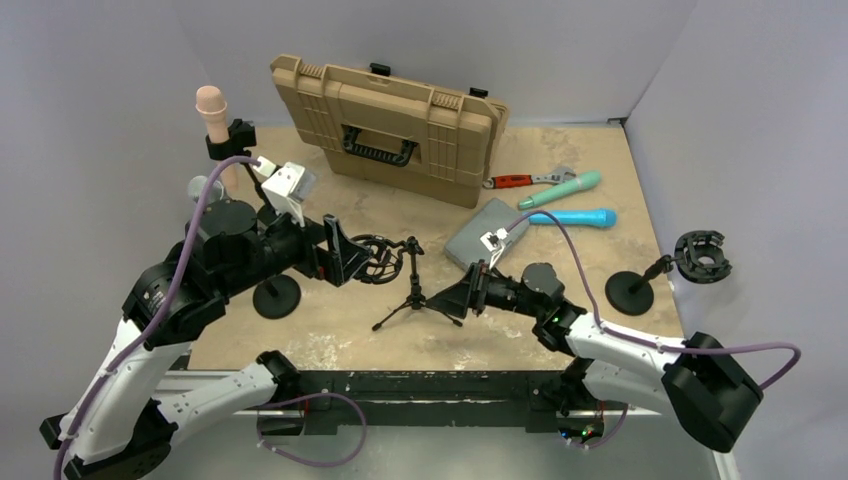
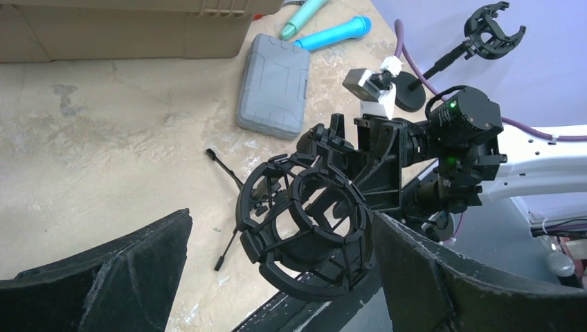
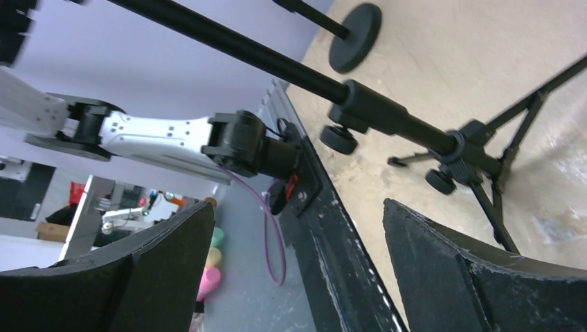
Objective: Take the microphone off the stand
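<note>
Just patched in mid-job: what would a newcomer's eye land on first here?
Both arms converge at centre: the open left claw brackets the empty-looking shock mount on the small tripod stand, and the right claw sits open beside its pole. Next, the pink microphone stands upright in a clip stand at the back left, and a big tan case stands against the back wall.

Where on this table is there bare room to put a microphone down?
Bare patches: the near strip in front of the tripod stand, and the far right corner behind the wrench. Crowded: between the grey case and the tripod stand.
</note>
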You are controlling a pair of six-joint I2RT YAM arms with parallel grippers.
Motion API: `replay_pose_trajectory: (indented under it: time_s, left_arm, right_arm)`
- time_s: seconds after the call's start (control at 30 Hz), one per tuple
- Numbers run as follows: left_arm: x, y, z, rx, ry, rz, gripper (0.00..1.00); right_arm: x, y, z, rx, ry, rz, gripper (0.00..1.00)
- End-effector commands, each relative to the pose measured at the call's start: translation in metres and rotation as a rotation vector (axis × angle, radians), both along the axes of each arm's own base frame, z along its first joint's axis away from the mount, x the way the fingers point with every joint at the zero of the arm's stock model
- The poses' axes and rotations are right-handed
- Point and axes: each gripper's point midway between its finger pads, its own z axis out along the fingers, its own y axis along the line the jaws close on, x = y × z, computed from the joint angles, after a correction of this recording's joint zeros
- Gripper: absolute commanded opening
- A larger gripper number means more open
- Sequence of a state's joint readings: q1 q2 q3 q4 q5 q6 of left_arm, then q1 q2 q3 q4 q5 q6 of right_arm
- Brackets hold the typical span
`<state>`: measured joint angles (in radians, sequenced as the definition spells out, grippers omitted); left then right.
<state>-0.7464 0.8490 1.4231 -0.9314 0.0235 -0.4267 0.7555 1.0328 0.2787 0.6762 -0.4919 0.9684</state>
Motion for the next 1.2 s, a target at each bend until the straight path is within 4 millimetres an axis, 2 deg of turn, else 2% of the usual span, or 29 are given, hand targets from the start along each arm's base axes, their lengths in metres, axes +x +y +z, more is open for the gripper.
replay_pose_trajectory:
  time_s: [0.0, 0.2, 0.37, 0.47, 0.63, 0.9, 1.03, 1.1, 1.17]
  left_arm:
    - [-0.007, -0.003, 0.003, -0.028, 0.013, -0.027, 1.00]
    - [-0.013, -0.006, 0.001, -0.063, 0.036, -0.045, 1.00]
    - [-0.017, -0.007, 0.001, -0.074, 0.049, -0.057, 0.99]
    - [-0.020, -0.007, 0.000, -0.084, 0.059, -0.062, 0.99]
    - [-0.023, -0.004, 0.001, -0.099, 0.060, -0.054, 0.99]
    - [-0.025, -0.001, 0.000, -0.101, 0.060, -0.046, 0.98]
    - [-0.027, 0.002, 0.002, -0.107, 0.057, -0.043, 0.98]
    - [-0.028, 0.004, 0.001, -0.106, 0.054, -0.034, 0.98]
    - [-0.028, 0.007, 0.002, -0.107, 0.046, -0.022, 0.98]
  right_arm:
    - [0.005, 0.007, 0.050, 0.187, -0.106, -0.012, 0.88]
    - [0.008, 0.032, 0.042, 0.201, -0.039, 0.026, 0.76]
    - [0.019, 0.048, 0.038, 0.210, -0.012, 0.002, 0.70]
    - [0.026, 0.054, 0.038, 0.224, 0.009, -0.016, 0.60]
    - [0.039, 0.053, 0.020, 0.178, 0.074, -0.090, 0.44]
    - [0.045, 0.055, 0.007, 0.146, 0.096, -0.115, 0.36]
    - [0.048, 0.056, -0.008, 0.083, 0.117, -0.127, 0.23]
    - [0.049, 0.054, -0.018, 0.041, 0.122, -0.141, 0.11]
    - [0.056, 0.051, -0.037, -0.066, 0.131, -0.175, 0.00]
